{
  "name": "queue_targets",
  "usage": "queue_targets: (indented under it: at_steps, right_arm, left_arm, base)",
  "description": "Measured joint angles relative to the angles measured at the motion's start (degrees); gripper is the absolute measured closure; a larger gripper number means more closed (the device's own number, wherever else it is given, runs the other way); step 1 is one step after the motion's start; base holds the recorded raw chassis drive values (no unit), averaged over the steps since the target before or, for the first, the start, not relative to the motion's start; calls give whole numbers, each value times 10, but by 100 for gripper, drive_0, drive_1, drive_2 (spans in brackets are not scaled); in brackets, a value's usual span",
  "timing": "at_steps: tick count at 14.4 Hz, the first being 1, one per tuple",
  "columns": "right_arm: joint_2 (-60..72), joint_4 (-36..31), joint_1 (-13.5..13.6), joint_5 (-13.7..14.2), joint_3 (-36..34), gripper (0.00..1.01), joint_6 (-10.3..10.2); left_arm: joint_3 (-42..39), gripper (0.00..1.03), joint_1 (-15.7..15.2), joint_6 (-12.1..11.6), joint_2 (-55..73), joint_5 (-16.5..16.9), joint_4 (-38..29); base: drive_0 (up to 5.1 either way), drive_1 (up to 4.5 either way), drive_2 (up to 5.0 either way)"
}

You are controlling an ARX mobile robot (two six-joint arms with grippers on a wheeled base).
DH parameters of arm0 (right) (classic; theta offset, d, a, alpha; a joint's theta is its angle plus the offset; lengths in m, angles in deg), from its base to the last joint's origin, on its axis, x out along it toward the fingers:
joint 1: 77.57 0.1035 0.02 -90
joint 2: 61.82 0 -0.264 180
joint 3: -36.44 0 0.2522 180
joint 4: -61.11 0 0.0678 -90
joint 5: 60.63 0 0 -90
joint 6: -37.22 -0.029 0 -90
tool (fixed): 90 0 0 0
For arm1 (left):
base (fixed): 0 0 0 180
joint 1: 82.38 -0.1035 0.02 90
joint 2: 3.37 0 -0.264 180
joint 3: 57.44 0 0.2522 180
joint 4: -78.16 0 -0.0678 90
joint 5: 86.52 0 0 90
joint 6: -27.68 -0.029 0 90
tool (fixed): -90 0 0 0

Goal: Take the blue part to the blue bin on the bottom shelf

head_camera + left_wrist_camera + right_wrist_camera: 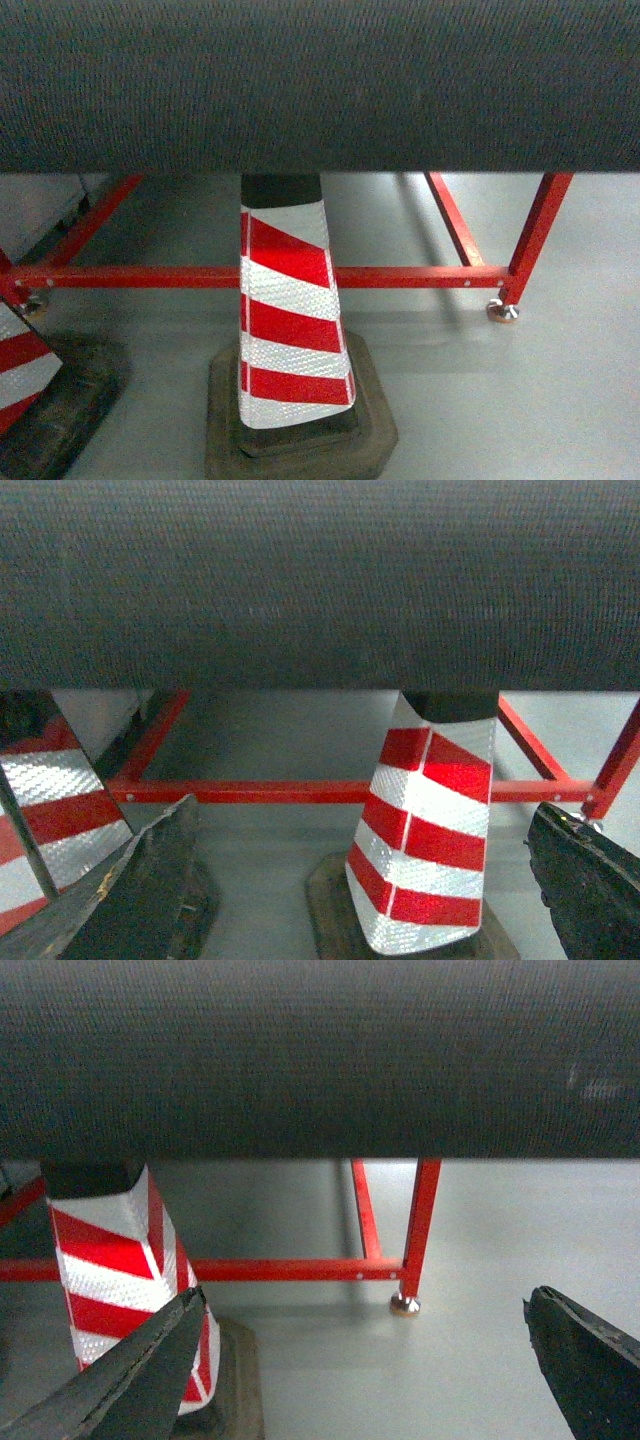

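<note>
Left gripper (360,890): two dark fingers at the lower corners of its wrist view, spread wide, nothing between them. Right gripper (365,1365): likewise spread wide, dark fingers at the lower left and lower right of its wrist view, nothing held.

Dark textured mat edge (320,85): fills the upper part of all three views, a woven-looking black surface seen from just below its level.

Red metal frame (400,276): horizontal crossbar under the mat, with an upright leg at the right ending in a round metal foot (502,312) on the floor.

Red-and-white striped post (290,320): reflective diagonal bands, standing in a dark rubber base (375,430) in front of the crossbar, centre of the head view. Second striped post (20,365): partly visible at the left edge, on its own dark base.

Grey floor (500,400): smooth, lightly glossy.

Blue part, blue bin, bottom shelf: none appears in any view.
</note>
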Motion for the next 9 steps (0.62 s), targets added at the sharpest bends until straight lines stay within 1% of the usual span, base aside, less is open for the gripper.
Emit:
queue_targets:
  at_steps: [9]
  right_arm:
    - [0, 0, 0, 0, 0, 3, 0]
  left_arm:
    - [0, 5, 0, -1, 0, 1, 0]
  base:
    - [0, 0, 0]
